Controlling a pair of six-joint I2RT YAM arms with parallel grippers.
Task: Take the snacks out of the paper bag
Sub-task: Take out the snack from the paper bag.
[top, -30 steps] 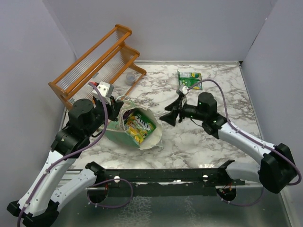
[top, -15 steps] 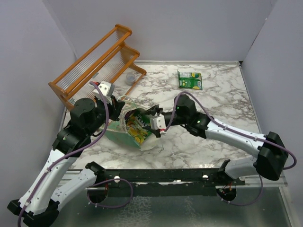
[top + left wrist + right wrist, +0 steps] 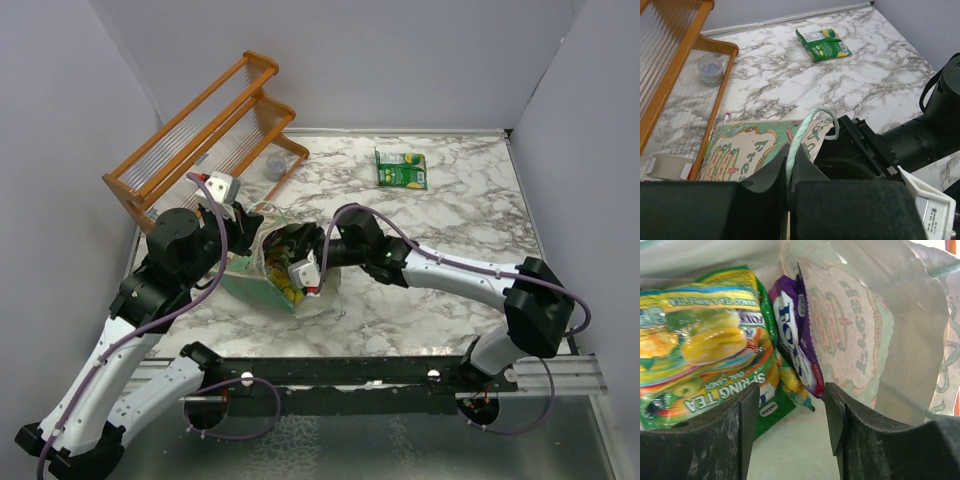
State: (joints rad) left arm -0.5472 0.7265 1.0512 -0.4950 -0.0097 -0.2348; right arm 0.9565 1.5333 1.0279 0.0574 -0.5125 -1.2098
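The pale-green paper bag (image 3: 243, 284) lies on its side, its mouth toward the right. My left gripper (image 3: 244, 236) is shut on the bag's string handle (image 3: 804, 126), the jaws (image 3: 789, 169) pinching it at the bag's upper edge (image 3: 750, 150). My right gripper (image 3: 293, 264) is open and reaches into the bag's mouth. In the right wrist view its gripper (image 3: 792, 412) is empty, just in front of a yellow-green packet (image 3: 705, 340) and a purple packet (image 3: 796, 335) inside the cream bag interior (image 3: 860, 340). One green packet (image 3: 401, 170) lies on the far table and also shows in the left wrist view (image 3: 823, 43).
An orange wooden rack (image 3: 205, 130) stands at the back left, with a small clear cup (image 3: 276, 166) beside it. The cup (image 3: 710, 70) and rack (image 3: 670, 70) also show in the left wrist view. Grey walls close in the marble table (image 3: 460, 210).
My right arm has swung left from the middle of the table and pushed its open gripper into the bag's mouth. The left gripper has held still on the handle.
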